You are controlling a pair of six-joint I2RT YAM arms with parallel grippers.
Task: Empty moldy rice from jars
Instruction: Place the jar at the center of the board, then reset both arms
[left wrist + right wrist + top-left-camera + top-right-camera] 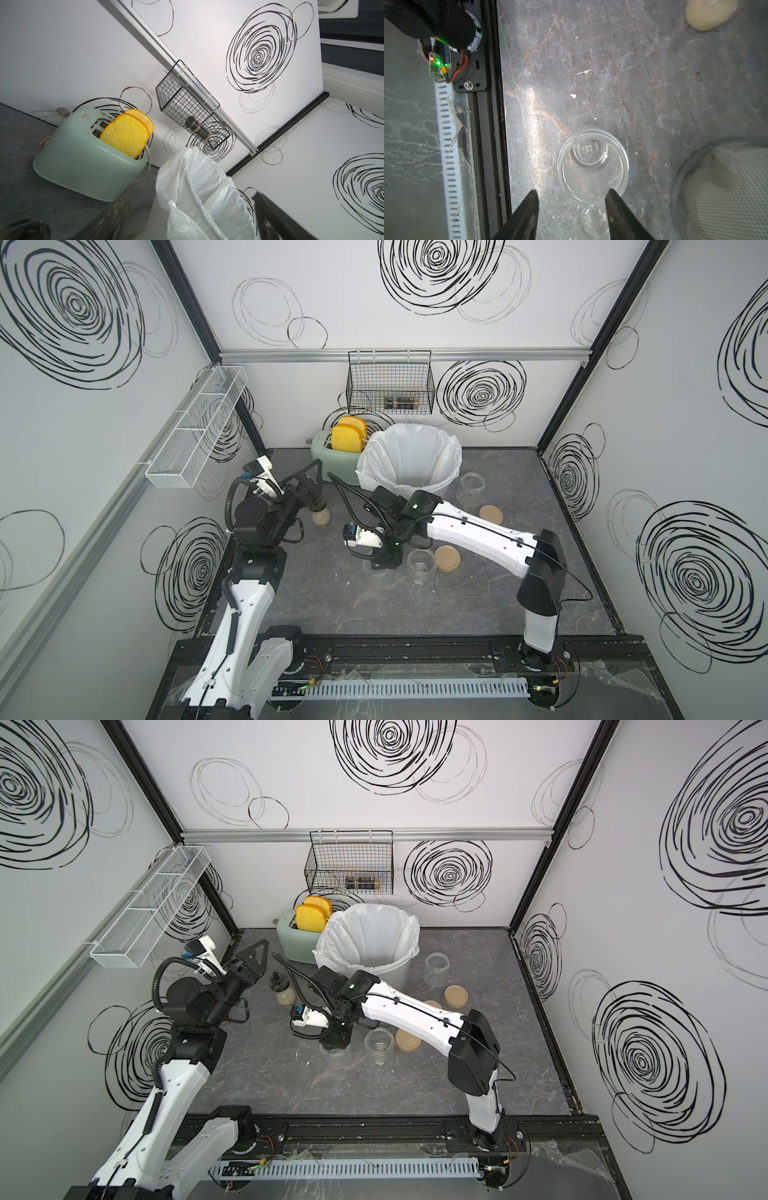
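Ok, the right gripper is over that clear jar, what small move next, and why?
Probably lift the right gripper straight up. The jar beneath it stands upright and looks empty, and the jaws are apart, but one finger is at its rim and a second jar stands close, so a sideways pull could tip either.

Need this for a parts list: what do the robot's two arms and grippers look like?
Both arms, left arm and right arm, have white shells and black joints. A ribbed black hose loops on the left; a thin black cable runs along the right. The right gripper has black tapering fingers.
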